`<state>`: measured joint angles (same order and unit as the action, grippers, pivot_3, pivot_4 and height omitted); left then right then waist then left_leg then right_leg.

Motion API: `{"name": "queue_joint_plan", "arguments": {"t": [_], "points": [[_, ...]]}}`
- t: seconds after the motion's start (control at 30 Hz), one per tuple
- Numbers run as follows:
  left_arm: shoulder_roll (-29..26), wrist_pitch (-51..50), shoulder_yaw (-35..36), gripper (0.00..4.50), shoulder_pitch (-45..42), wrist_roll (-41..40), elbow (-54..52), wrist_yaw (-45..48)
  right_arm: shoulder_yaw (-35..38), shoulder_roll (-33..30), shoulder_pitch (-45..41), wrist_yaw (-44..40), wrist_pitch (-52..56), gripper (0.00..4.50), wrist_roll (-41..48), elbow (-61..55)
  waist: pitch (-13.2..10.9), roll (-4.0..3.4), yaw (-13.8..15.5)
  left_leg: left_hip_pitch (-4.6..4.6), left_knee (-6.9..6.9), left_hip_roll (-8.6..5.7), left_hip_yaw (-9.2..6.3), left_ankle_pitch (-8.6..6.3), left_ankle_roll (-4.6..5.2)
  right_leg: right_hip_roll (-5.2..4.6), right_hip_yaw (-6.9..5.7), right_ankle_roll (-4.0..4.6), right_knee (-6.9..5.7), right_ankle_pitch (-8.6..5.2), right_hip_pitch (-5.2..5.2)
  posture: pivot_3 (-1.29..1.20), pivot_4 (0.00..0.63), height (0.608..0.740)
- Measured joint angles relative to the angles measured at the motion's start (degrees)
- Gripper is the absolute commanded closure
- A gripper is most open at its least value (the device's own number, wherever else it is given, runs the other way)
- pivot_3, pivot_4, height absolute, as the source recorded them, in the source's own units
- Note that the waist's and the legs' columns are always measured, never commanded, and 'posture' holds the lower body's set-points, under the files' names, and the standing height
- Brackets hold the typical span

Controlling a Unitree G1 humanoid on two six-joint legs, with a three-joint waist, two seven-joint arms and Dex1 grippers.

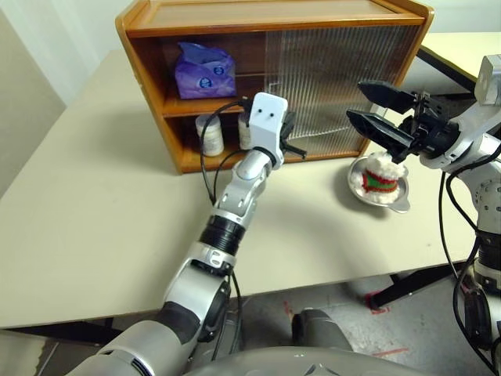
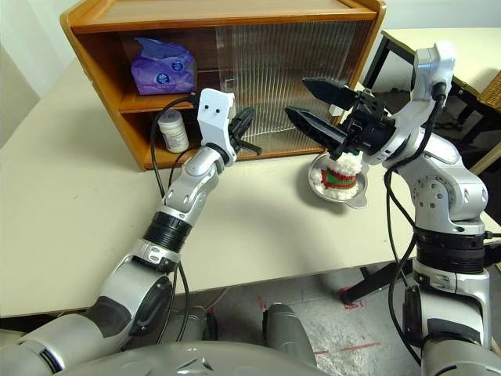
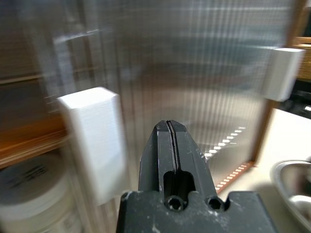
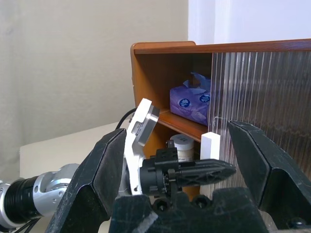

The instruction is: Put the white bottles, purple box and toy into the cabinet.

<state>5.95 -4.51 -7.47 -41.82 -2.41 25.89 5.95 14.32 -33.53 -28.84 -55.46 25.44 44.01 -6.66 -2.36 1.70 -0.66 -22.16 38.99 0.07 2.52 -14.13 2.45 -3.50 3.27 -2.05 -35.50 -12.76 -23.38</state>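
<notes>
Left eye view, left to right: cabinet [image 1: 156,22] sits on the tabletop [image 1: 78,219] with its left bay open and the ribbed sliding door [image 1: 337,78] covering the right part. Purple box [image 1: 205,70] lies on the upper shelf, long axis running sideways along the shelf, purple wrapper flap poking up at the top. Lower shelf holds the white bottles: one [image 1: 210,135] stands upright, cap up, the second [image 1: 245,131] is just beside it and mostly hidden behind the left wrist. Left tool [image 2: 243,128] has its fingers pressed together, holding nothing, pointing toward the cabinet front at the edge of the door; left wrist view puts the white handle [image 3: 95,141] right beside the closed fingertips, contact can't be confirmed. Further right, the toy [image 1: 383,174] sits upright in a steel bowl [image 1: 401,202] on the tabletop in front of the cabinet's right end, red-and-green band level around it. Right tool [image 1: 376,110] hangs above the toy, fingers spread wide, empty, pointing left toward the left tool.
</notes>
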Motion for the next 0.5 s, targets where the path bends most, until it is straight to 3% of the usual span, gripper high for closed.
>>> {"name": "queue_joint_plan", "arguments": {"t": [0.5], "points": [[-1.0,-2.6,3.6,4.47,2.8,1.4,-5.4,-9.5,0.0,-0.1,-0.2,-0.9,0.2,0.0,0.0,0.1,0.0,0.0,-0.3,0.12,0.0,0.03,-0.01,-0.08,-0.14,0.16,0.12,0.08,-0.04,0.15,0.0,0.0,0.0,0.74]]}}
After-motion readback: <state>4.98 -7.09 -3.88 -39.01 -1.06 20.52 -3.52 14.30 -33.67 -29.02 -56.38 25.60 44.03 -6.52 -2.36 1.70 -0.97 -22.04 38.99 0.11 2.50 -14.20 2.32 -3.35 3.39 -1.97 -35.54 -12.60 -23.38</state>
